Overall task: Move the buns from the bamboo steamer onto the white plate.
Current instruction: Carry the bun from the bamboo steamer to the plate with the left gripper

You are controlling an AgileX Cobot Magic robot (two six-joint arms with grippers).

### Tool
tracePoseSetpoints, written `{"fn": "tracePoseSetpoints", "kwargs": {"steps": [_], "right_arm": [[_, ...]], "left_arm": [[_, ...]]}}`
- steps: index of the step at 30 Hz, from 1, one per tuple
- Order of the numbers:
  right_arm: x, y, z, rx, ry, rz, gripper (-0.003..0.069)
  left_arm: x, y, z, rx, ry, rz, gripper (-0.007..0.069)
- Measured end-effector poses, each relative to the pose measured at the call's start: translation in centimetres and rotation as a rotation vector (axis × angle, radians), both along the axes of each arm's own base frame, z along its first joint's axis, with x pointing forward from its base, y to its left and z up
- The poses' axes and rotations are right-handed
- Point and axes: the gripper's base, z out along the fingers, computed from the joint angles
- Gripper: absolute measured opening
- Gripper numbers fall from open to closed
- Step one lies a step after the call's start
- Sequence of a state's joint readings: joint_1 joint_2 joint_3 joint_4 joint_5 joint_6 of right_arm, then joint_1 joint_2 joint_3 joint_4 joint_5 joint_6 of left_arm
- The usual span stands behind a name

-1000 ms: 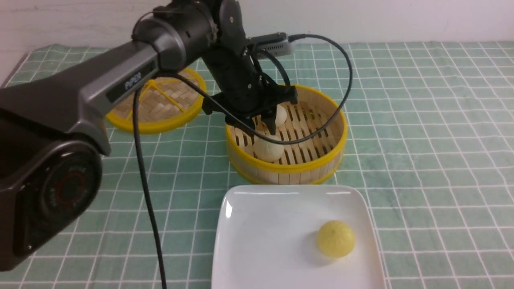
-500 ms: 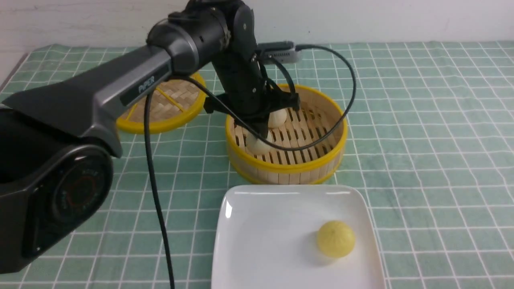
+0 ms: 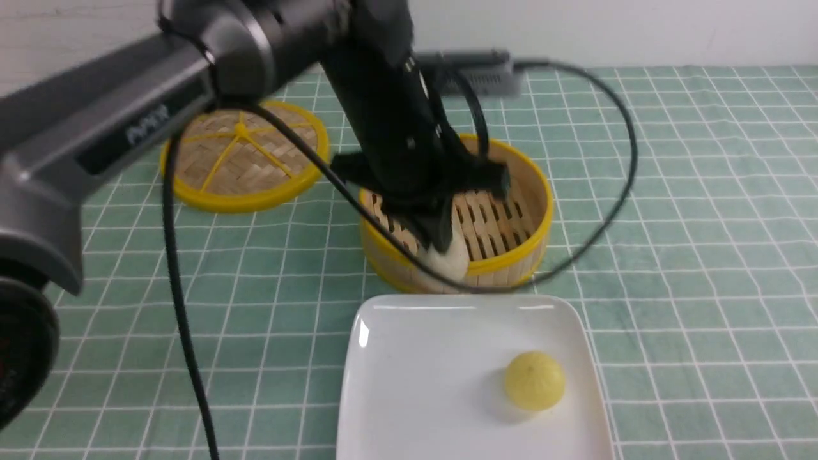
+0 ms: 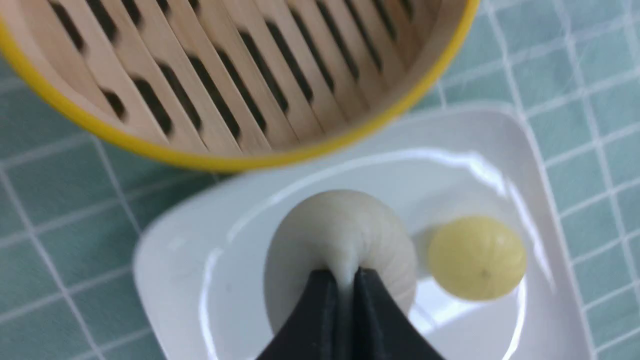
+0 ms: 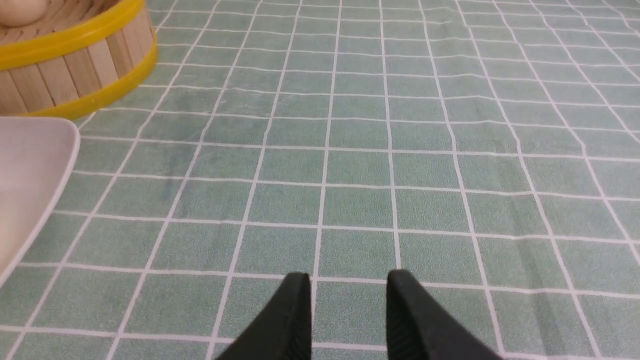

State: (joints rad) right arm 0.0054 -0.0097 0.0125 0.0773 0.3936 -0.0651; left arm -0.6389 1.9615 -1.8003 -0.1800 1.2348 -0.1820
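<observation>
My left gripper is shut on a pale cream bun, pinching its top into a fold. The bun hangs over the near rim of the bamboo steamer. In the left wrist view the held bun sits over the far part of the white plate, below the fingertips of my left gripper. Another bun shows inside the steamer in the right wrist view; the arm hides it in the front view. My right gripper hovers open over bare cloth.
A bright yellow bun lies on the plate toward its right side. The flat woven lid lies left of the steamer. A black cable hangs from my left arm across the green checked cloth.
My left gripper closed on the front bun inside the steamer, then rose and came toward the near rim and the plate with it.
</observation>
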Motion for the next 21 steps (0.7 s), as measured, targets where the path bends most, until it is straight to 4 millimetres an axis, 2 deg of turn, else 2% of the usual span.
{"fn": "tracePoseSetpoints", "kwargs": {"steps": [1,2,4,15,18,21], "right_arm": [[0.0,0.0,0.0,0.000,0.000,0.000,0.0240],[0.0,0.0,0.0,0.000,0.000,0.000,0.0240],[0.0,0.0,0.0,0.000,0.000,0.000,0.0240],[0.0,0.0,0.0,0.000,0.000,0.000,0.0240],[0.0,0.0,0.0,0.000,0.000,0.000,0.0240],[0.0,0.0,0.0,0.000,0.000,0.000,0.0240]], "left_arm": [[-1.2,-1.0,-2.1,0.047,0.043,-0.041,0.0029],[-1.3,-1.2,-2.3,0.050,0.044,-0.045,0.0029],[-2.2,-2.4,-4.0,0.068,0.054,-0.079,0.0030],[-1.0,-3.5,-6.9,0.091,-0.013,-0.088,0.0054],[-0.6,-3.9,-7.9,0.084,-0.021,-0.083,0.0093],[-0.5,-4.0,-8.1,0.084,-0.013,-0.072,0.0151]]}}
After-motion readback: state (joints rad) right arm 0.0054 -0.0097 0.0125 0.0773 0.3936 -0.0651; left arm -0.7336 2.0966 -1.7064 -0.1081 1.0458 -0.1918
